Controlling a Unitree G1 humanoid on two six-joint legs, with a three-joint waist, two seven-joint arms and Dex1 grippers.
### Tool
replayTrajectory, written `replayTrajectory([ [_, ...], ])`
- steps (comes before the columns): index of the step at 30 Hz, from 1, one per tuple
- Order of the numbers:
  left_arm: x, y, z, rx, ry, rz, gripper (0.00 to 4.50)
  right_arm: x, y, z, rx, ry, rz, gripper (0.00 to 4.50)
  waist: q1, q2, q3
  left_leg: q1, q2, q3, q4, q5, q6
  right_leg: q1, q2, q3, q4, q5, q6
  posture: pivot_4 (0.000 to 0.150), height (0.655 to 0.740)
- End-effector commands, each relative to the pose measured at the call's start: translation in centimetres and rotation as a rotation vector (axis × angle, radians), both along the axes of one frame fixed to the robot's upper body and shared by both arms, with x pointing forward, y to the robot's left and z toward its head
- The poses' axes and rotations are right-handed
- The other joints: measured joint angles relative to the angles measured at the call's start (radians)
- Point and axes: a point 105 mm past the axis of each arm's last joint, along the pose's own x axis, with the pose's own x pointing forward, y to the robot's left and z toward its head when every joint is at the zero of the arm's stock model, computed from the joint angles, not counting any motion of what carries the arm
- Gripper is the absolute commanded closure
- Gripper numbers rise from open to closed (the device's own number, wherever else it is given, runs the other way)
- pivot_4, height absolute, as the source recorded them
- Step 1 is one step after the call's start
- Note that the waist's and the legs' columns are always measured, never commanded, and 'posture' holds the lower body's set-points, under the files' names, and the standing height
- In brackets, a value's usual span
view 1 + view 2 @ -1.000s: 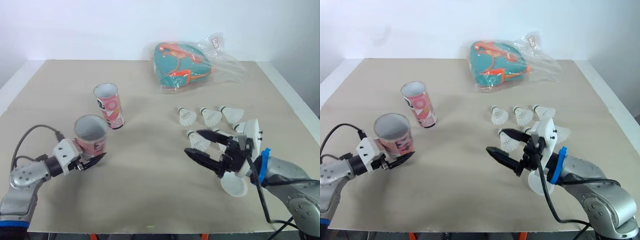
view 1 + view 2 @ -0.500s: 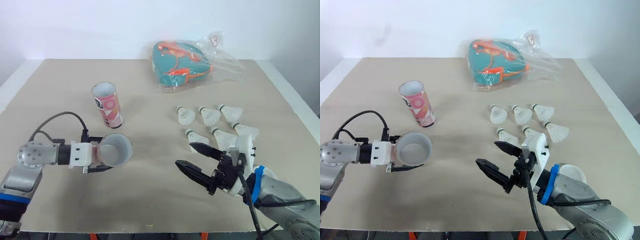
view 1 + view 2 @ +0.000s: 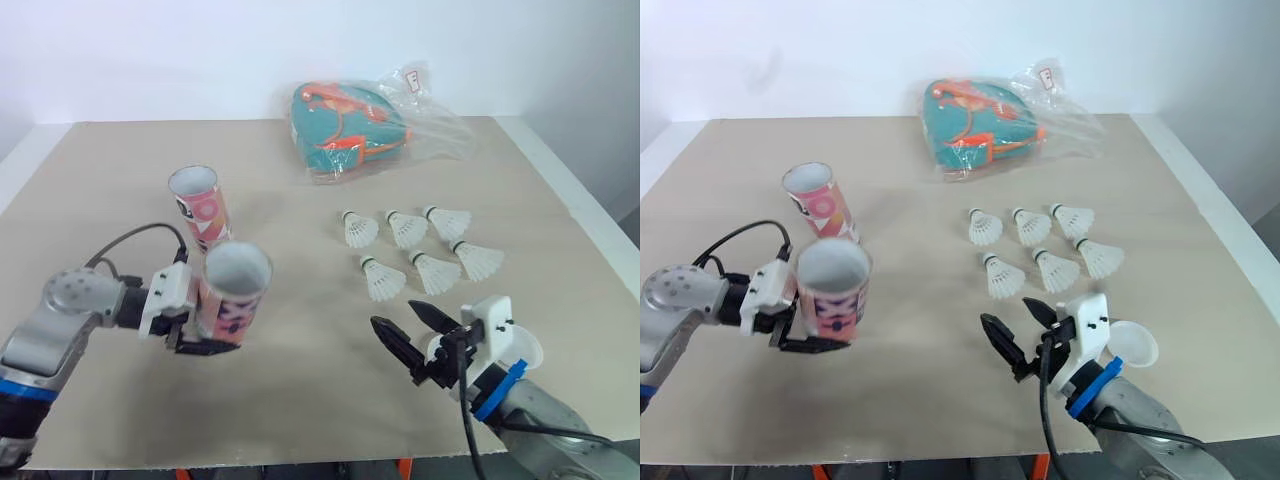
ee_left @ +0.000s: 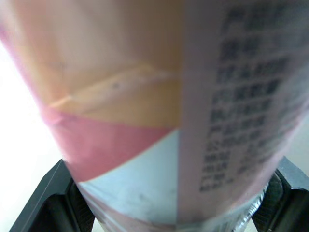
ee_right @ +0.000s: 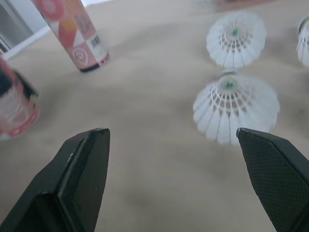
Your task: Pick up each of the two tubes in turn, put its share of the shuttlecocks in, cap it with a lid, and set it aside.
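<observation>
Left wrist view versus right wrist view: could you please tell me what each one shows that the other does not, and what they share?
Left wrist view: the held tube close up, with printed text and pink, orange and white panels, and the left gripper with its jaws shut on it. Right wrist view: the standing tube, shuttlecocks on the table, and the right gripper with its jaws open. Both: the held tube, partly seen in the right wrist view.

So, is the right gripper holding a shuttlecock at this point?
No, the right gripper is open and empty, and all six shuttlecocks lie on the table beyond it.
</observation>
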Motion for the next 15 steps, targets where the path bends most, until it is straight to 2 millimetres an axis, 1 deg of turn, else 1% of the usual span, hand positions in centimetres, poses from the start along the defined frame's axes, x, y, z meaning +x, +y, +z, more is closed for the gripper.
replayTrajectory([
  [1, 0.3, 0.8, -0.4, 0.040, -0.045, 0.017, 0.82, 1.3, -0.8, 0.8, -0.001, -0.083, -0.099, 0.00, 0.002, 0.001, 0.001, 0.000, 0.002, -0.001, 0.000, 0.001, -0.001, 0.000, 0.002, 0.000, 0.000, 0.000, -0.001, 0.150, 0.7387],
  [7, 0.1, 1.0, -1.0, 0.043, -0.039, 0.012, 0.82, 2.0, -0.6, 0.5, -0.007, -0.105, -0.117, 0.00, 0.004, 0.002, 0.001, 0.001, 0.007, 0.000, 0.000, 0.004, -0.001, -0.001, 0.006, -0.001, 0.000, 0.000, 0.000, 0.150, 0.7387],
  [10, 0.0, 0.9, -1.4, 0.064, -0.054, -0.008, 0.82, 2.5, 0.1, 0.4, -0.026, -0.121, -0.090, 0.00, 0.003, 0.003, 0.002, 0.001, 0.007, 0.001, 0.000, 0.004, -0.001, -0.001, 0.006, 0.000, 0.000, 0.000, -0.001, 0.150, 0.7387],
  [12, 0.0, 0.8, -1.5, 0.069, -0.070, -0.021, 0.82, 2.9, 0.5, 0.5, -0.024, -0.126, -0.078, 0.00, 0.003, 0.003, 0.002, 0.001, 0.007, 0.001, 0.000, 0.004, -0.001, -0.001, 0.006, 0.000, 0.000, 0.002, -0.005, 0.150, 0.7387],
  [15, -0.1, 0.6, -1.5, 0.069, -0.084, -0.038, 0.82, 3.3, 0.9, 0.3, -0.050, -0.135, -0.070, 0.00, 0.003, 0.003, 0.002, 0.001, 0.007, 0.001, 0.000, 0.004, -0.001, -0.001, 0.007, 0.000, 0.000, 0.002, -0.005, 0.150, 0.7387],
])
